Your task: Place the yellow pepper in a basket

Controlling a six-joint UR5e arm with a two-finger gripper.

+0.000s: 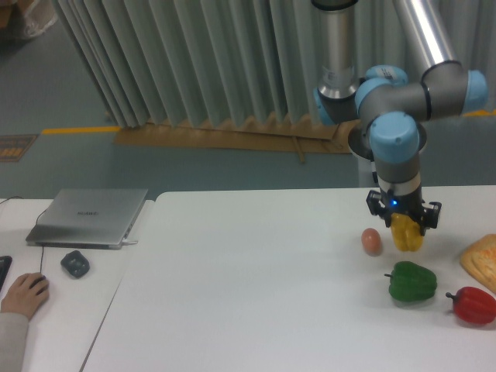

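We see the gripper (404, 226) clamped on the yellow pepper (407, 233), which hangs just clear of the tabletop (248, 279) near its right edge — the jaws grasp it from above. Just beside it on the left, a small tan egg (372, 241) rests on the surface. Nearer the front edge lies the green pepper (411, 282), with a red pepper (473, 304) at the right edge. A laptop (89, 216) sits on the adjoining desk at the left — a person's hand (25, 293) rests there.
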